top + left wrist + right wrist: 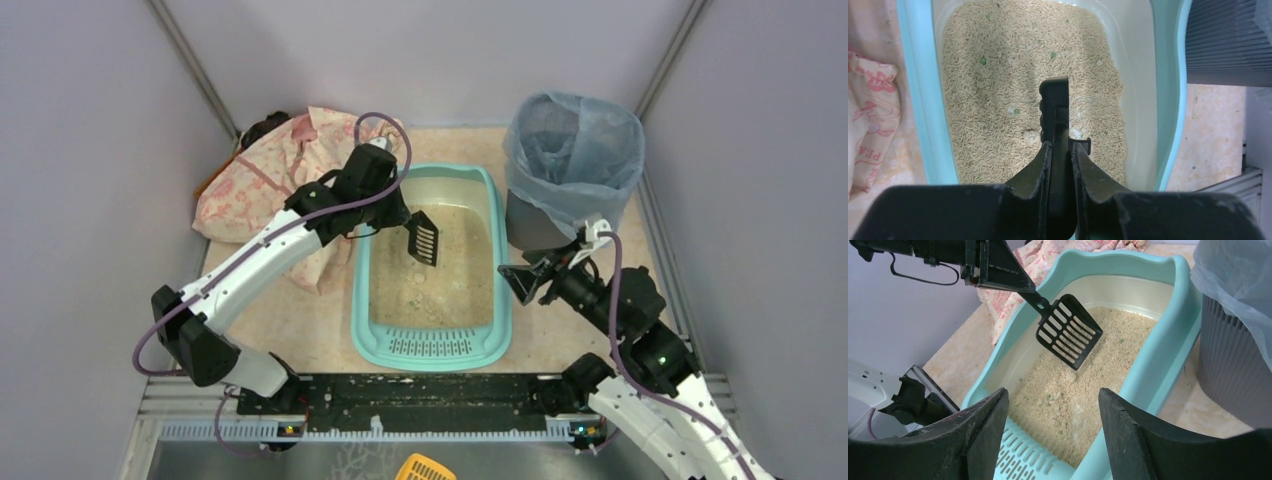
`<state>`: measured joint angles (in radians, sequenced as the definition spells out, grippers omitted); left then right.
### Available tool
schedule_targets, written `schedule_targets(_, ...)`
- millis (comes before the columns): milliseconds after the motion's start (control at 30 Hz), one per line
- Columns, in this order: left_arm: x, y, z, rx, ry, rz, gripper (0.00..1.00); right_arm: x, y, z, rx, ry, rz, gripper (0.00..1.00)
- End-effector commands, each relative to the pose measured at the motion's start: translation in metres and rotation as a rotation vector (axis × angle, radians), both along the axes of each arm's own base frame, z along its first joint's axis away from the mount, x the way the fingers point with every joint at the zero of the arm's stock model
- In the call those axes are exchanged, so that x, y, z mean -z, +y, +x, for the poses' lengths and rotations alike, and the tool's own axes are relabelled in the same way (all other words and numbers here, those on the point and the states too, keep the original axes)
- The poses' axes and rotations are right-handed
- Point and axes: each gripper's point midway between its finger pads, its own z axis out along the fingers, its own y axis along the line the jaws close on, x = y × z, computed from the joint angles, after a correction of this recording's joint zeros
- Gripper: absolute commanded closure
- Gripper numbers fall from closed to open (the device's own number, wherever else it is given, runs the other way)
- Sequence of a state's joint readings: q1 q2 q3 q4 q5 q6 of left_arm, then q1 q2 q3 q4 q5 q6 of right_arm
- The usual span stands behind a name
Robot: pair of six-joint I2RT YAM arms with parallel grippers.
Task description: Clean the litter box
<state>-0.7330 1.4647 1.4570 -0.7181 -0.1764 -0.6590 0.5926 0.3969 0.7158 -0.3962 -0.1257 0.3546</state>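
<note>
The turquoise litter box (502,270) sits mid-table, with cream inner walls, beige litter (445,275) and a slotted grille (432,345) at its near end. My left gripper (400,222) is shut on the handle of a black slotted scoop (424,238), held tilted over the litter; the right wrist view shows the scoop head (1068,331) just above the grains. In the left wrist view the scoop (1054,107) runs edge-on between my fingers (1040,167). Small green and pale clumps (1050,399) lie in the litter. My right gripper (522,283) is open and empty beside the box's right rim.
A grey bin with a blue bag (570,165) stands at the back right, close to the box. A pink patterned cloth (270,180) lies at the back left. A yellow slotted scoop (424,468) lies below the table's near rail (400,425).
</note>
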Motion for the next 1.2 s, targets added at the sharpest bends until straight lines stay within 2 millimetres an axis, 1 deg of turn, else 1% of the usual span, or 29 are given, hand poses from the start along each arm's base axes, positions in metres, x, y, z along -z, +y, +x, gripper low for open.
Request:
schedule_targets(0, 0.003, 0.013, 0.001, -0.074, 0.009, 0.100, 1.00, -0.009, -0.022, -0.010, 0.074, -0.014, 0.005, 0.33)
schedule_targets(100, 0.006, 0.016, 0.002, -0.101, 0.014, 0.159, 1.00, -0.005, -0.025, -0.004, 0.094, -0.013, -0.047, 0.32)
schedule_targets(200, 0.011, 0.019, 0.002, -0.119, 0.020, 0.242, 1.00, 0.002, -0.023, 0.007, 0.100, -0.002, -0.116, 0.32)
schedule_targets(333, 0.013, 0.016, 0.000, -0.132, 0.028, 0.263, 1.00, 0.021, -0.017, 0.024, 0.101, 0.017, -0.210, 0.32)
schedule_targets(400, 0.015, 0.018, -0.003, -0.143, 0.032, 0.270, 1.00, 0.030, -0.015, 0.029, 0.096, 0.028, -0.239, 0.32)
schedule_targets(467, 0.023, 0.024, -0.008, -0.155, 0.045, 0.297, 1.00, 0.035, -0.013, 0.032, 0.096, 0.030, -0.241, 0.32)
schedule_targets(533, 0.033, 0.031, -0.012, -0.159, 0.055, 0.320, 1.00, 0.036, -0.011, 0.032, 0.092, 0.026, -0.221, 0.32)
schedule_targets(600, 0.038, 0.036, -0.018, -0.160, 0.071, 0.323, 1.00, 0.036, -0.008, 0.031, 0.083, 0.026, -0.198, 0.32)
schedule_targets(767, 0.051, 0.037, -0.028, -0.141, 0.087, 0.291, 1.00, 0.034, -0.007, 0.027, 0.076, 0.029, -0.176, 0.32)
schedule_targets(867, 0.067, 0.031, -0.033, -0.106, 0.113, 0.264, 1.00, 0.032, -0.010, 0.025, 0.082, 0.024, -0.177, 0.32)
schedule_targets(967, 0.080, 0.018, -0.040, -0.056, 0.156, 0.225, 1.00, 0.031, -0.012, 0.025, 0.091, 0.027, -0.185, 0.32)
schedule_targets(1067, 0.084, 0.006, -0.043, -0.016, 0.177, 0.179, 1.00, 0.030, -0.013, 0.024, 0.091, 0.026, -0.185, 0.32)
schedule_targets(1167, 0.087, 0.003, -0.040, -0.013, 0.166, 0.168, 1.00, 0.030, -0.014, 0.024, 0.094, 0.027, -0.186, 0.32)
